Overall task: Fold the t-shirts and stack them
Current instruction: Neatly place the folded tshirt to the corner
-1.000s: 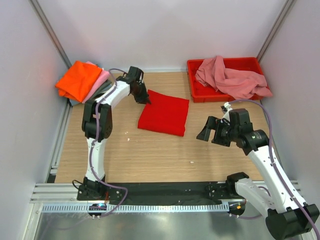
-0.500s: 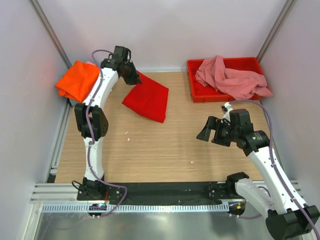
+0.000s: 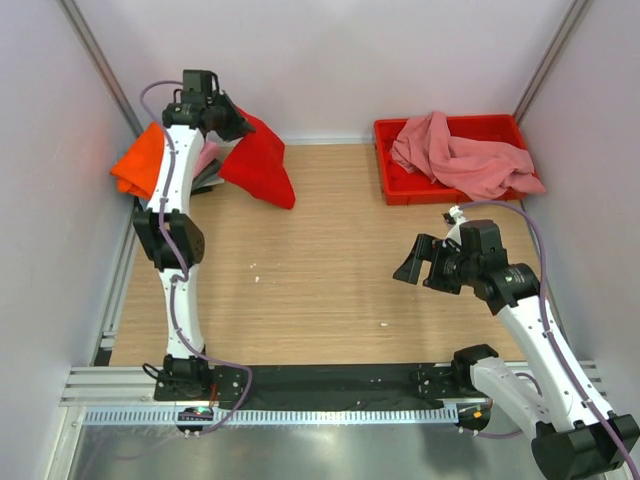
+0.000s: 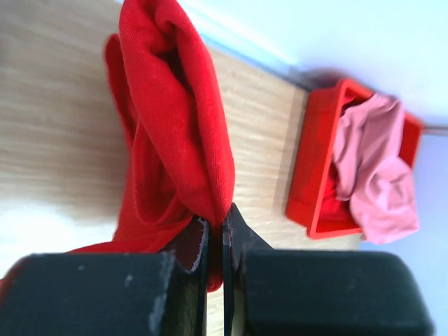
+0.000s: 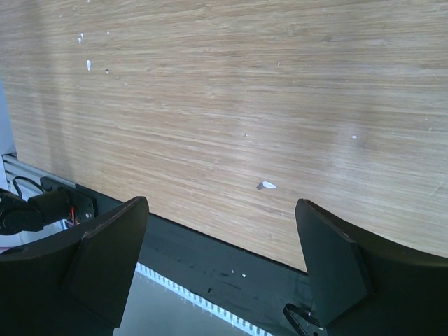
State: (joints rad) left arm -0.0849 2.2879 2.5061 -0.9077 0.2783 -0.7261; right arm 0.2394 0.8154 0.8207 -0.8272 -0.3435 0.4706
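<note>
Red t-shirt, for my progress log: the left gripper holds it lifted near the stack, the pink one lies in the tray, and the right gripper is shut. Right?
No: the right gripper is open, jaws wide apart, as the right wrist view shows. The rest stands: the left gripper holds the red t-shirt lifted near the stack, and the dusty pink t-shirt lies in the red tray.

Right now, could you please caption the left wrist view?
The left gripper shut on the red t-shirt, a red tray holding a pink t-shirt beyond.
</note>
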